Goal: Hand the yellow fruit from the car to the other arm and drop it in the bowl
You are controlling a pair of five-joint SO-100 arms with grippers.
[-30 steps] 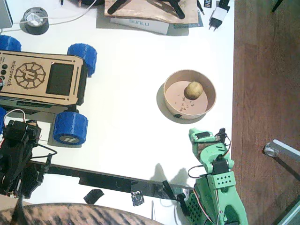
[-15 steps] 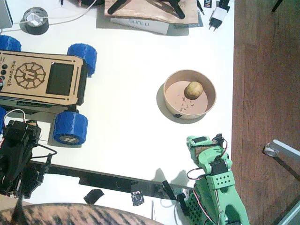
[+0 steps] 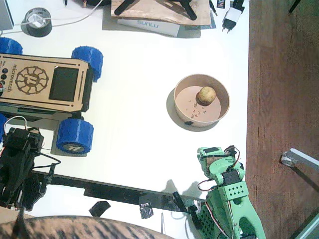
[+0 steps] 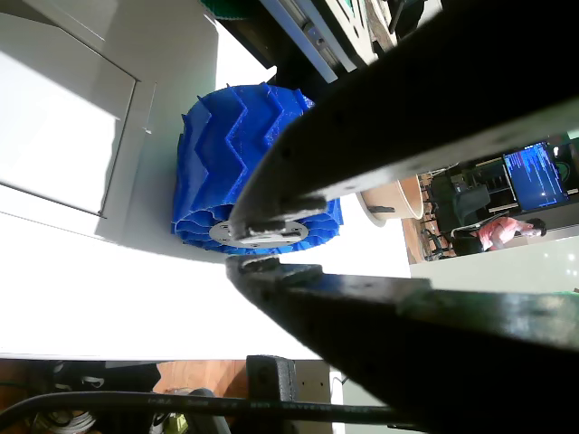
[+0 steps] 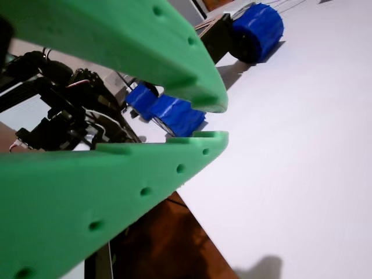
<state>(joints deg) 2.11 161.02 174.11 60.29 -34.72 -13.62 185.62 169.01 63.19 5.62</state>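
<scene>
**Fruit in the bowl, green arm backing off**

Since the earlier frames the green arm [image 3: 230,199] had slid back toward the near table edge, its gripper [image 3: 215,155] lower in the fixed view and farther from the bowl [image 3: 178,102]; nothing else had shifted. The fruit [image 3: 207,94] lay inside the bowl, a little toward the far right of its floor, touching no gripper. It sat well apart from the right gripper, beyond the bowl's near rim.

Both grippers were empty. In a wrist view the green jaws stood slightly apart, with only a narrow gap at the tips [image 5: 212,121]. The black gripper [image 4: 258,244] showed its tips almost touching, a sliver of light between them, facing a blue wheel [image 4: 244,176] of the car [image 3: 42,82].

By my judgement the drop was done and the step in hand was the retreat. Doing it well meant drawing the arm straight back and low, clear of the rim, so the light paper bowl was not nudged.
</scene>
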